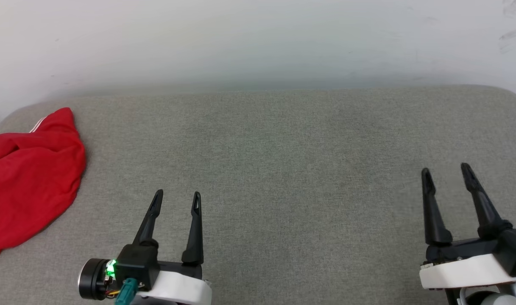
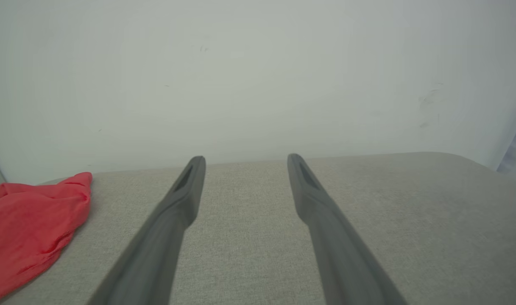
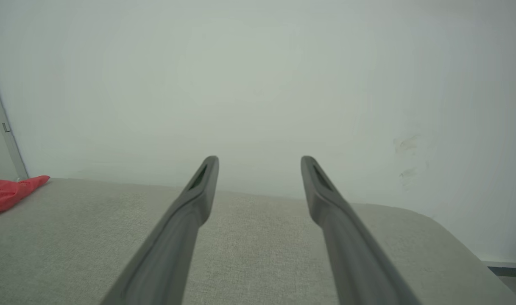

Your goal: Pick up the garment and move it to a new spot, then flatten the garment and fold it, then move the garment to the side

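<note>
Two end effectors sit nearest the camera, both empty, with their long dark fingers spread wide. The left end effector is at lower left of the head view, fingers tapering to slotted tips. Its black wrist block carries a lit green lamp and a teal connector, and its white housing is cut off by the bottom edge. The right end effector is at lower right, its housing cropped by the bottom and right edges. Neither set of fingertips touches the surface. In both wrist views the lower fingers are blurred.

One worktop lies beneath and beyond them. It is covered in grey woven fabric with a fine, even texture, and its far corners are rounded.

One garment lies on the worktop's far left, well apart from both end effectors. It is a crumpled heap of soft red cloth with rounded folds. The head view's left edge cuts it off, so its full extent is unknown. A thin sliver of white-striped trim shows near its top, and the rest of its markings are folded out of sight. The right wrist view catches just a red corner.

One pale, matte wall stands behind the worktop, with faint scuffs at upper right.
</note>
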